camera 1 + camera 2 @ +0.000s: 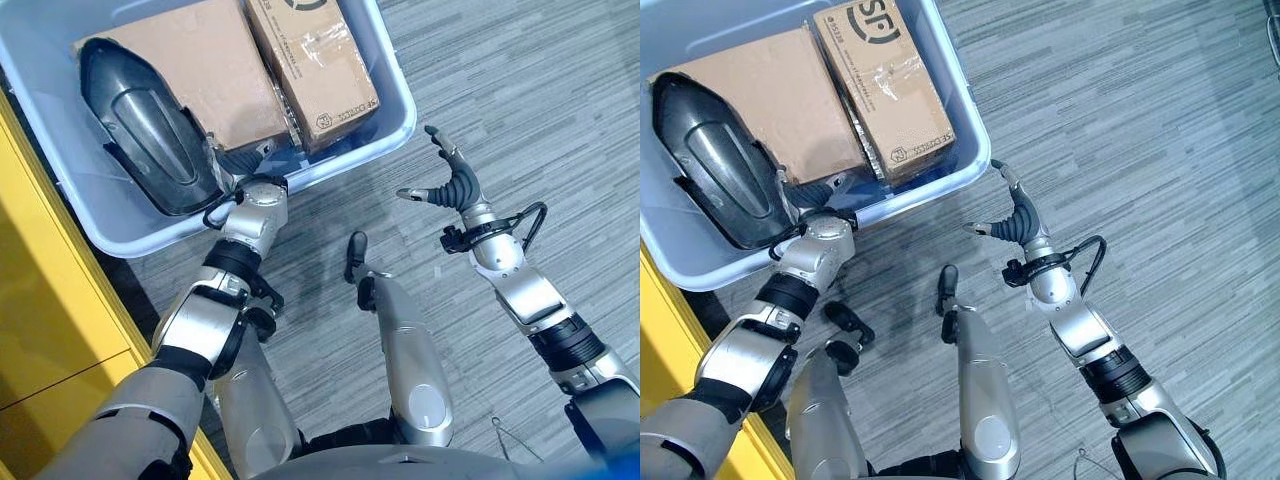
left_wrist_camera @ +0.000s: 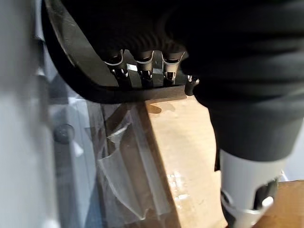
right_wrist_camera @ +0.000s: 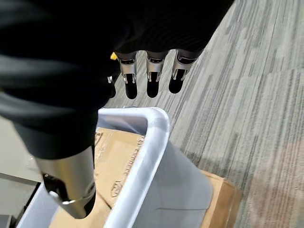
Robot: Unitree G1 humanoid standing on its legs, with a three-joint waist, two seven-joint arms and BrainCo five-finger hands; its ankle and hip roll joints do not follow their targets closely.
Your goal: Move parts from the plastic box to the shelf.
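Observation:
A pale blue plastic box (image 1: 396,128) stands on the floor. In it lie a dark grey moulded part (image 1: 150,125) and two cardboard cartons (image 1: 200,60) (image 1: 318,62). My left hand (image 1: 246,160) reaches over the box's near wall, beside the dark part's lower end. In the left wrist view its fingers (image 2: 142,70) hook over the black rim of the part (image 2: 90,80) and the thumb stands apart from the rim. My right hand (image 1: 456,186) hangs open over the carpet, just off the box's near right corner, holding nothing; its straight fingers (image 3: 152,76) point past the box rim (image 3: 152,142).
A yellow shelf unit (image 1: 60,330) runs along the left side, close to the box. Grey striped carpet (image 1: 520,90) stretches to the right of the box.

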